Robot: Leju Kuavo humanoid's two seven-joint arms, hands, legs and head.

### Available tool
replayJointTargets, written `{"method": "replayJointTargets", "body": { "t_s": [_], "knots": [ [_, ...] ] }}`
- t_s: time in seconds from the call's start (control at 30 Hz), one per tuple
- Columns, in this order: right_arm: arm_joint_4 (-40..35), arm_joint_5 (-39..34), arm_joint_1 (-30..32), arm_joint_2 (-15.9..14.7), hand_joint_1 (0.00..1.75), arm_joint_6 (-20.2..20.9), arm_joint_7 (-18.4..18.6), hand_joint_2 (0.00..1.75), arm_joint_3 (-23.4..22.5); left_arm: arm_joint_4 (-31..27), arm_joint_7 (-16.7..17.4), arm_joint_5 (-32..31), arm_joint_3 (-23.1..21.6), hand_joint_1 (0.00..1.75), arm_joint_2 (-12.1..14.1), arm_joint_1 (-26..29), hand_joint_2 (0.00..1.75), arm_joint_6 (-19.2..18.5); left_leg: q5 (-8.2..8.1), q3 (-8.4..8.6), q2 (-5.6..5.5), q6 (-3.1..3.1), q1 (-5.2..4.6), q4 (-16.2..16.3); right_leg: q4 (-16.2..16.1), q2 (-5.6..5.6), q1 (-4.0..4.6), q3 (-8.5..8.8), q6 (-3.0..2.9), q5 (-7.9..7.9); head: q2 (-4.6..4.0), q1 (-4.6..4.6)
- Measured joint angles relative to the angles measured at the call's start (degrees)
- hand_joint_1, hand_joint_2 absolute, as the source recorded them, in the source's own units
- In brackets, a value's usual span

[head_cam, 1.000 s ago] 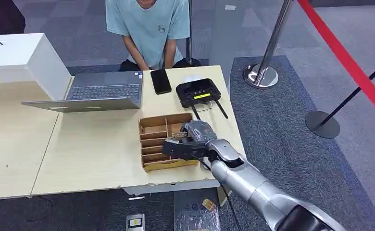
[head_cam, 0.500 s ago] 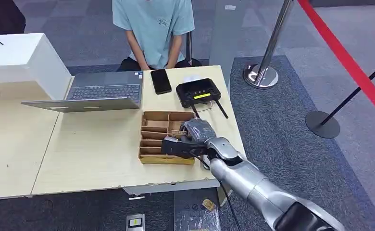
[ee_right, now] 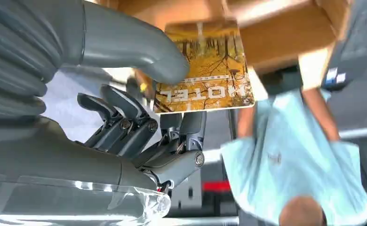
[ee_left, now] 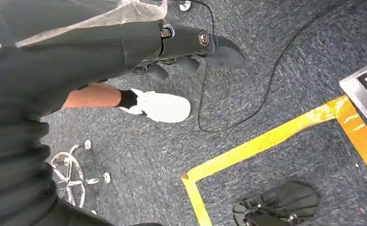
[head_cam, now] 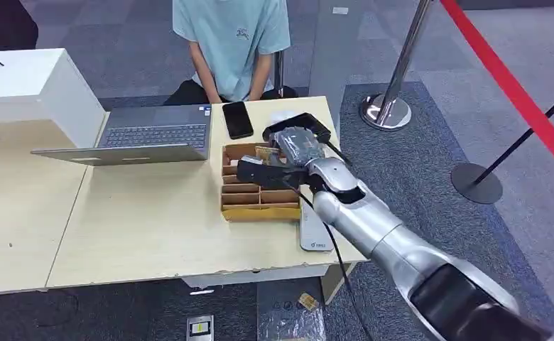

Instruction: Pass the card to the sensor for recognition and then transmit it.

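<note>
The right hand (ee_right: 139, 108) pinches the card (ee_right: 204, 66) between thumb and fingers, above the wooden tray (head_cam: 258, 200).

The card (ee_right: 205, 70) is a yellow-orange hotel key card printed with autumn trees and the word HOTEL, pinched between the thumb and fingers of the right hand (head_cam: 288, 160). It sits above the upper cells of the compartmented wooden tray (head_cam: 256, 202), at about two o'clock on the table (head_cam: 139, 227). The sensor (head_cam: 315, 231), a flat light-grey slab, lies on the table at the tray's four o'clock.
</note>
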Motion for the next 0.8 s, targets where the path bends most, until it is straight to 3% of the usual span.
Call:
{"method": "replayJointTargets", "body": {
  "t_s": [0.3, 0.6, 0.8],
  "knots": [
    [-2.01, 0.57, -3.37, -1.84, 1.75, 1.51, 1.03, 1.75, -0.04, 0.00, -0.02, 0.00, 0.00, 0.00, -0.02, -0.09, 1.75, 0.02, 0.00, 0.01, 0.00, 0.00, 0.00, 0.00, 0.00, 0.00, 0.00, 0.01, 0.00, 0.00, 0.00, 0.00],
    [-1.88, 0.59, -3.12, -2.18, 1.75, 1.46, 1.03, 1.75, 0.20, 0.00, -0.04, -0.17, 0.00, 0.00, -0.07, -0.21, 1.75, 0.00, 0.00, -0.01, -0.01, 0.00, 0.00, -0.01, 0.00, 0.00, 0.01, 0.00, 0.00, 0.00, 0.00, 0.00],
    [-0.61, 1.72, -4.52, -2.27, 1.75, 3.50, 1.29, 1.75, 0.33, 0.00, 0.06, -1.00, 0.00, 0.00, -0.07, -0.51, 1.75, -0.19, 0.00, -0.02, -0.01, 0.00, 0.00, 0.00, 0.00, 0.00, 0.00, -0.01, 0.00, 0.00, 0.00, 0.00]
  ]
}}
